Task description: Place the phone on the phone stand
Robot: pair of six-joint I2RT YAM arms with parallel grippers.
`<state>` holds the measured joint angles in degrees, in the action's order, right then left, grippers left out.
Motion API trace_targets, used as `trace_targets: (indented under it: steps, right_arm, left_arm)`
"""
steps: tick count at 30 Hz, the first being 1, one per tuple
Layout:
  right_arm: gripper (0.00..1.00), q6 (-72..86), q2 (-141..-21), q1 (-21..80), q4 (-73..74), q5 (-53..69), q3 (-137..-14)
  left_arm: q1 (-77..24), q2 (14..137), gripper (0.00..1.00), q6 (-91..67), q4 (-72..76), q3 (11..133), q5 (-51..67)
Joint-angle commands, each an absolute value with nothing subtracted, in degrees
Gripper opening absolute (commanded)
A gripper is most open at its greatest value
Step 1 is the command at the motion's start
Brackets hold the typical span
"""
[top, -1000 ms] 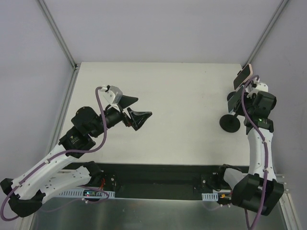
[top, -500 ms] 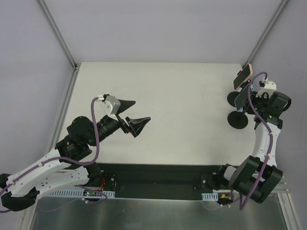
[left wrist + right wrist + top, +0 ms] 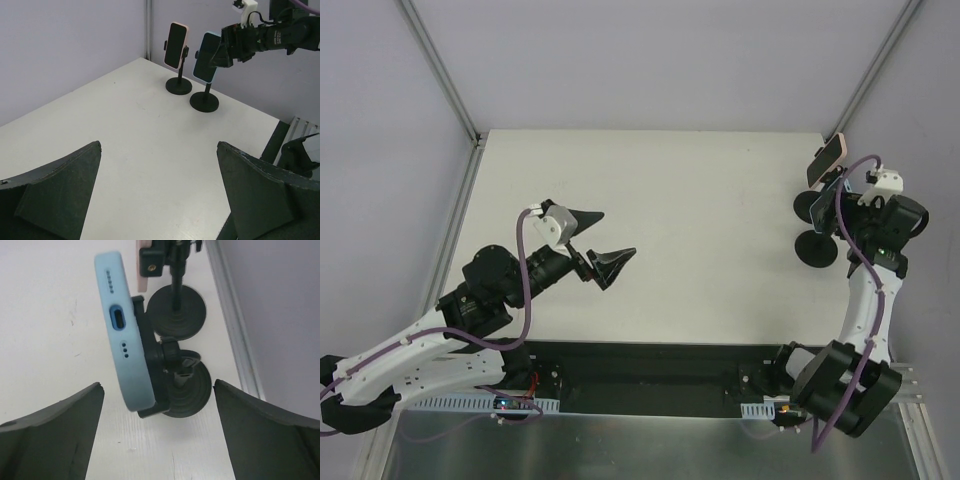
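Tabletop of plain white (image 3: 700,200) lies under both your arms: your left gripper (image 3: 618,232) hangs above its middle with black fingers spread wide and nothing between them. Your right gripper (image 3: 158,385) is at the far right edge, its fingers parted just as wide and touching nothing. Just in front of it two black round-based phone stands stand close together, and the light blue phone (image 3: 125,340) sits clamped in the nearer phone stand (image 3: 204,104), while the farther stand (image 3: 178,86) holds a pink phone (image 3: 175,38).
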<state>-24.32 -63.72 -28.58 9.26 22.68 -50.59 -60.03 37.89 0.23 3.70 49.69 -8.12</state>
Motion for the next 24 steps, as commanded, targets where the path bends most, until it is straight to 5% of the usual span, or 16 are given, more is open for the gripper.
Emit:
trace_targets:
  steps: [1, 8, 12, 18, 24]
  right_arm:
    - [1.0, -20.57, -54.42, -28.21, 8.07, 10.42, -52.02]
    - [1.0, -8.71, -46.51, -22.6, 26.25, -23.08, -62.04]
    - [1.0, -10.18, -47.28, 1.13, 32.51, -42.12, -71.51]
    - [0.97, -10.46, -55.37, 35.69, 39.92, -37.47, -78.23]
    - [0.97, -6.24, -47.48, 53.06, 24.63, -28.75, -72.42]
  left_arm:
    - [-60.56, 37.88, 0.97, 0.88, 5.27, 49.84, -9.93]
    - [-60.56, 39.02, 0.97, 0.53, 5.27, 49.75, -12.56]
    - [-60.56, 40.07, 0.97, 1.4, 5.27, 49.66, -17.22]
    - [-60.56, 41.14, 0.98, 3.08, 4.48, 48.78, -23.91]
    - [-60.56, 33.15, 0.99, -2.35, 1.24, 50.18, -19.97]
